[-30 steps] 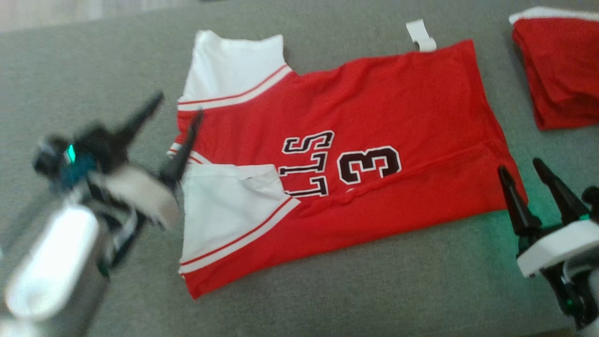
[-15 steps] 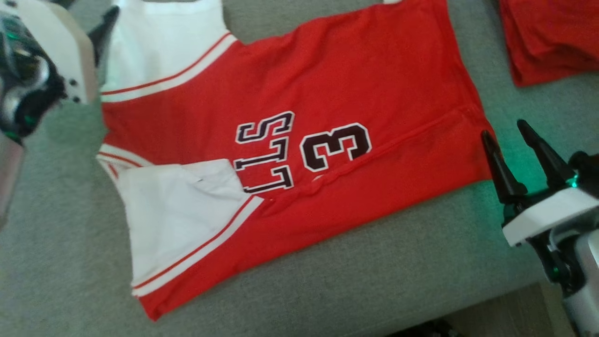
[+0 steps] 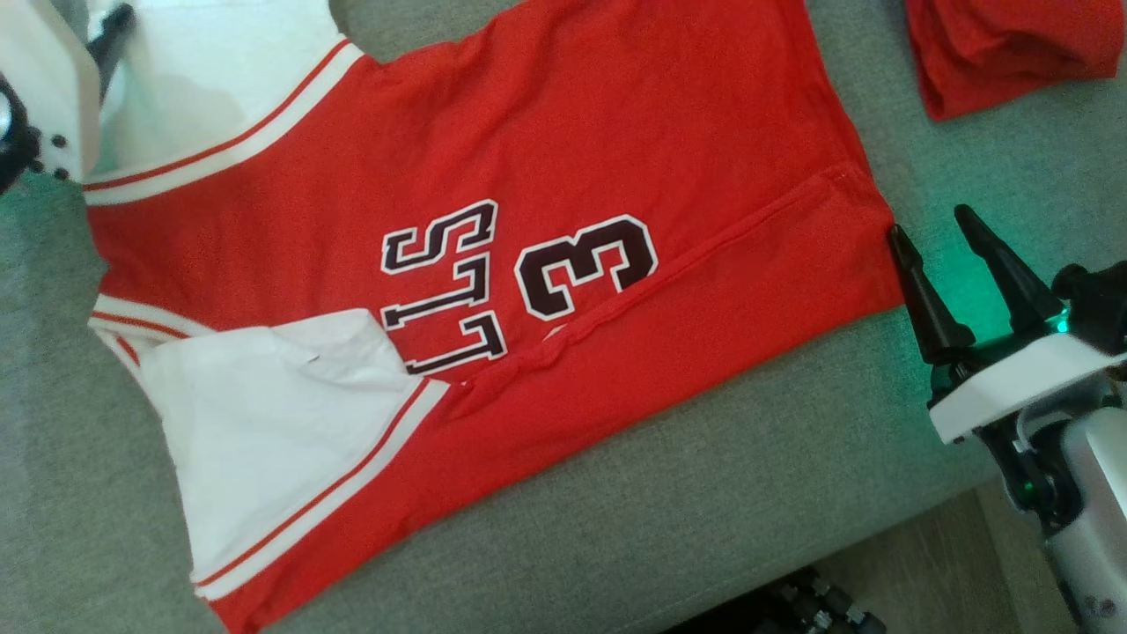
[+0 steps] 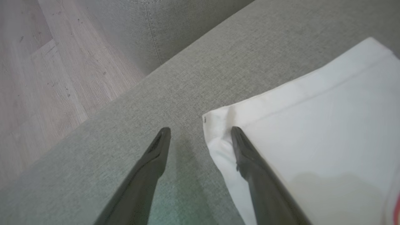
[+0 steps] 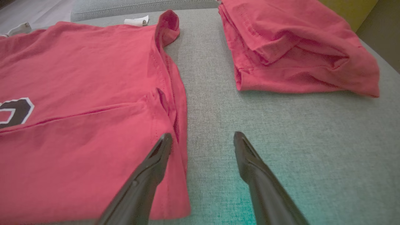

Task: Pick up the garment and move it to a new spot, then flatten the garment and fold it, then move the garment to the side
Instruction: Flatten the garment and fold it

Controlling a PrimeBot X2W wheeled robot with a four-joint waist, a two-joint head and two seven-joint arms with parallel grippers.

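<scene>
The garment (image 3: 528, 150) is a red jersey with white sleeves and a black "3", spread on the grey couch with its near long side folded over. My left gripper (image 4: 200, 129) is open and straddles the corner of the far white sleeve (image 4: 312, 131): one finger is over the cloth, the other over the couch. Its white housing (image 3: 44, 106) sits at the head view's top left. My right gripper (image 3: 931, 222) is open at the hem's near corner. In the right wrist view the right gripper (image 5: 202, 135) has one finger over the hem edge (image 5: 175, 125).
A second red garment (image 3: 1012, 44), folded, lies on the couch just beyond the hem (image 5: 297, 53). The couch seat (image 3: 704, 511) ends close to me, with floor (image 3: 933, 572) below. Wooden floor (image 4: 47, 78) lies past the couch edge by the left gripper. A white tag (image 5: 136, 21) lies beyond the jersey.
The head camera has swung, shifting the whole picture. My left gripper has gone from beside the neckline up to the far white sleeve's corner. The right gripper stays open by the hem.
</scene>
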